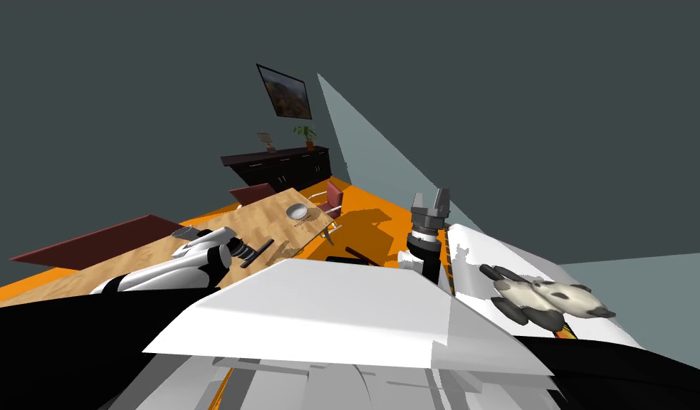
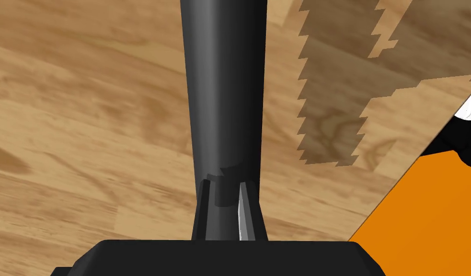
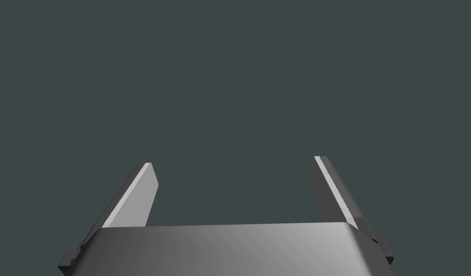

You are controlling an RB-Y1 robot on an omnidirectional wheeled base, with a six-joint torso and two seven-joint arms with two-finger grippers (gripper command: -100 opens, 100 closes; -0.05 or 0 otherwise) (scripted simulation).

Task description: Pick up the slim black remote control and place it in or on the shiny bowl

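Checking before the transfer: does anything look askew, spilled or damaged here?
Nothing stands out. The left gripper is shut on one end of the black remote over the wooden table, the shiny bowl sits open side up on it, nothing spilled. The right gripper is raised, open.

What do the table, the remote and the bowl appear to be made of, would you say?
The table looks like matte wood, going by its grain. The remote is smooth, dark and faintly glossy, likely plastic. The bowl is grey with a bright sheen, probably metal.
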